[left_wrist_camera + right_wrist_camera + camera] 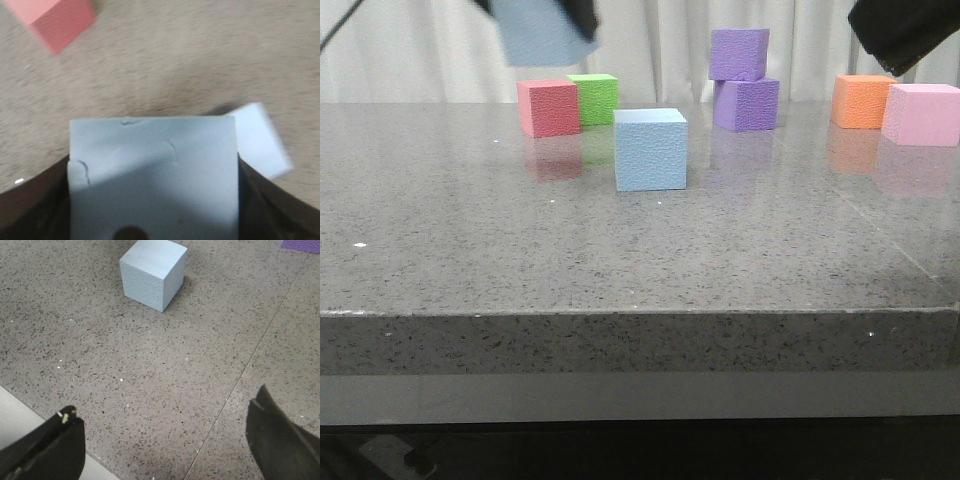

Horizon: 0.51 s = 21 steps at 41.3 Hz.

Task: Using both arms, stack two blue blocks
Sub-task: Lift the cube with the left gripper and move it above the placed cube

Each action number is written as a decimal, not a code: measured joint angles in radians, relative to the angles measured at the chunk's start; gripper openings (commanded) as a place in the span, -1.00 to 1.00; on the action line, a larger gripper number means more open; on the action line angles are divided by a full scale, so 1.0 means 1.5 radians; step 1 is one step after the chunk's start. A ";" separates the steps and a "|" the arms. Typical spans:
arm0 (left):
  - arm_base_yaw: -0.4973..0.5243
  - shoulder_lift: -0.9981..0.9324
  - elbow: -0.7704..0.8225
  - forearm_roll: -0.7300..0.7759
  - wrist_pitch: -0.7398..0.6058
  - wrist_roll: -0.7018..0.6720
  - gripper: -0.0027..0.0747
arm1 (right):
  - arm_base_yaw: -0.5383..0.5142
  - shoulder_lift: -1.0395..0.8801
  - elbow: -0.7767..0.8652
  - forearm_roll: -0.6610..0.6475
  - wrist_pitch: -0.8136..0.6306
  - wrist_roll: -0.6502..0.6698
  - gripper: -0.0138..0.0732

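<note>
Hovering left tool [150,210] gripping blue block [545,30] — right tool [165,440] splayed.

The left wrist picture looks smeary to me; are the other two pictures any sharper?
Left wrist view: held blue block soft, red cube streaked. Front view: sharp except the left claw and its block, cubes mirrored faintly in the glossy table. Right wrist view: crisp, resting blue block and speckles clear.

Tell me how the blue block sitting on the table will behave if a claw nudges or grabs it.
The blue block on the table looks like pebbled foam, so it is probably light and slightly squashy. Its flat faces should make it slide on the polished table rather than roll. The block in the left claw shows surface creases, hinting that foam dents under grip.
</note>
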 measured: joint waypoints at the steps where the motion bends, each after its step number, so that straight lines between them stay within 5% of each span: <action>1: -0.018 0.000 -0.003 0.014 0.000 -0.012 0.11 | 0.000 0.000 0.000 0.000 0.000 0.000 0.82; 9: -0.097 0.020 -0.038 0.080 0.004 -0.095 0.13 | 0.000 0.000 0.000 0.000 0.000 0.000 0.82; 21: -0.105 0.078 -0.059 0.092 0.021 -0.199 0.15 | 0.000 0.000 0.000 0.000 0.000 0.000 0.82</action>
